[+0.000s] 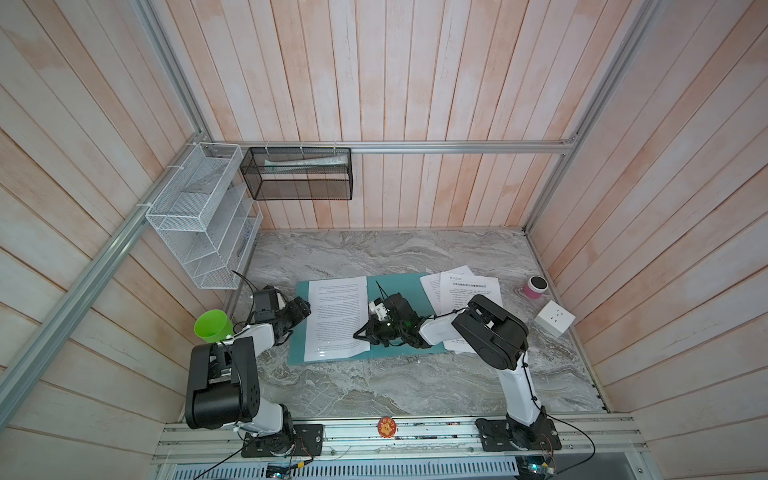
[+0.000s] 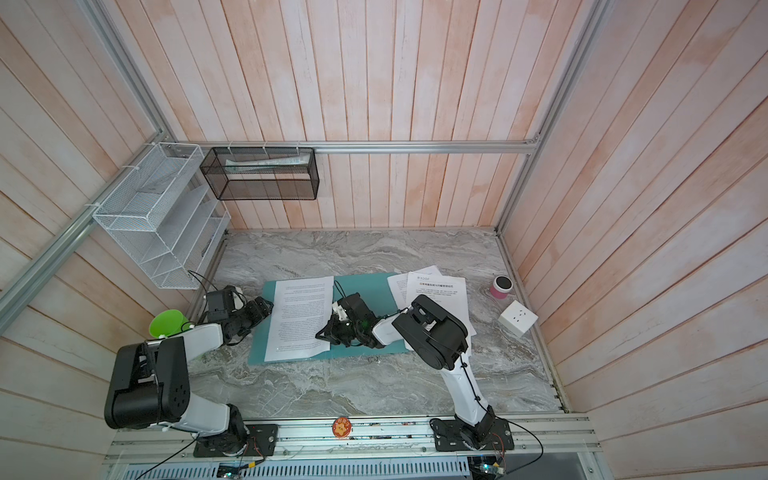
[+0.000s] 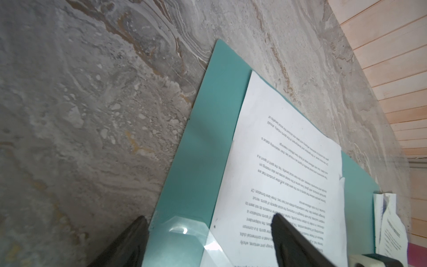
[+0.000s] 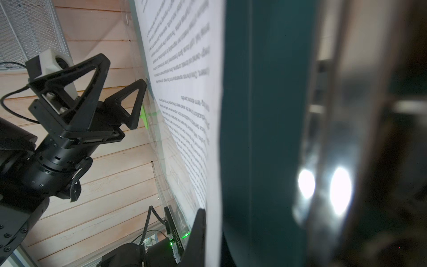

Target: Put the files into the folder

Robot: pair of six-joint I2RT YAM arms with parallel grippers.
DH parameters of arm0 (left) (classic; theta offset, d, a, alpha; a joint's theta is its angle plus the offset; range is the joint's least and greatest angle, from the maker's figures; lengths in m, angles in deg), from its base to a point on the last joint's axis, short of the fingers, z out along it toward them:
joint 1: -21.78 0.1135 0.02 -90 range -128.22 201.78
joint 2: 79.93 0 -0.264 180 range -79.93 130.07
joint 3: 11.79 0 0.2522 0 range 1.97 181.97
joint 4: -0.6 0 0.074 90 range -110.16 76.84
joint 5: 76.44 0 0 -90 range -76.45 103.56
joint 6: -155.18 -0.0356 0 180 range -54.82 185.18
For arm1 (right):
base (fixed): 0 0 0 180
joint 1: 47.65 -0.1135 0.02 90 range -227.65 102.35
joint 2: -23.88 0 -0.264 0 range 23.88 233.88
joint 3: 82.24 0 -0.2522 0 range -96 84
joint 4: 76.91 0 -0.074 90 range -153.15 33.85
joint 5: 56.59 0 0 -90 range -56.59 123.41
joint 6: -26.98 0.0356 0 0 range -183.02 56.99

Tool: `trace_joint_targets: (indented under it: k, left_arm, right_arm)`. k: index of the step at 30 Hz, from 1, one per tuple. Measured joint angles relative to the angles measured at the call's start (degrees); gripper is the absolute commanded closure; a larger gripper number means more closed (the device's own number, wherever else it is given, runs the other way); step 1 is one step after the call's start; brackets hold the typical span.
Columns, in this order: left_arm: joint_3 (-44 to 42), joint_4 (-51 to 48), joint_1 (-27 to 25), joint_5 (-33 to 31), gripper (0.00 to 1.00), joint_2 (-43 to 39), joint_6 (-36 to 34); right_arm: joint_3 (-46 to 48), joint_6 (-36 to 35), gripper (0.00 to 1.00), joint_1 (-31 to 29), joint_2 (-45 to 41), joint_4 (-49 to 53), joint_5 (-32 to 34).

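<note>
Top views, both: you see the folder [image 1: 407, 284] open on the desk [image 1: 374, 386].
Sheet [image 1: 336, 316]: flat on the folder's left half.
Other files [image 1: 478, 289]: loose, overlapping its right edge.
Left fingers [image 3: 293, 240]: your wide pair, at the folder's left edge, holding nothing.
Right fingers [image 4: 196, 240]: closed tight at the sheet's right edge; you can't tell any grip.

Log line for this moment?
folder: open; sheet: on its left half; right gripper: shut on sheet edge; left gripper: open, at folder edge; other sheets: by folder's right edge
</note>
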Motion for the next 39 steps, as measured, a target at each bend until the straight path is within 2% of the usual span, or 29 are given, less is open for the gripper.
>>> trace_joint_targets:
  k: [3, 5, 7, 12, 18, 21, 23, 26, 29, 39]
  left_arm:
    - [0.0, 0.1, 0.0, 0.0, 0.14, 0.0, 0.2]
    - [-0.3, 0.3, 0.0, 0.0, 0.14, -0.2, 0.3]
    - [-0.5, 0.4, 0.0, 0.0, 0.14, -0.4, 0.4]
    - [-0.7, 0.0, -0.1, 0.0, 0.14, -0.9, 0.4]
    - [-0.8, 0.0, -0.1, 0.0, 0.14, -1.0, 0.4]
    - [-0.9, 0.0, -0.1, 0.1, 0.14, -1.0, 0.4]
    - [-0.9, 0.1, -0.1, 0.3, 0.14, -1.0, 0.4]
    - [-0.9, 0.1, -0.1, 0.8, 0.14, -0.9, 0.4]
    - [-0.9, 0.1, -0.1, 1.5, 0.14, -0.9, 0.4]
    - [-0.2, 3.4, -0.1, 2.6, 0.15, 1.4, 0.3]
  right_arm:
    - [0.2, 0.8, 0.99, -0.2, 0.2, -1.0, 0.0]
    - [0.9, 0.9, 0.77, 0.1, 0.2, -1.8, 0.0]
    - [1.4, 0.0, 0.66, 0.8, -0.2, -2.2, -0.9]
    - [1.8, -4.6, 0.62, 3.8, -6.2, 6.1, -0.5]
    - [0.4, -14.4, 0.61, 10.6, -15.8, 19.5, 1.1]
    - [-7.3, -19.8, 0.61, 14.6, -11.6, 23.4, -1.0]
    - [-16.4, -23.7, 0.61, 16.7, -4.9, 26.8, -2.6]
    - [-28.9, -28.2, 0.61, 18.1, 4.8, 32.2, -4.0]
    - [-37.2, -31.2, 0.60, 18.2, 11.8, 38.2, -4.3]
    - [-49.4, -33.2, 0.60, 17.0, 19.8, 47.0, -9.0]
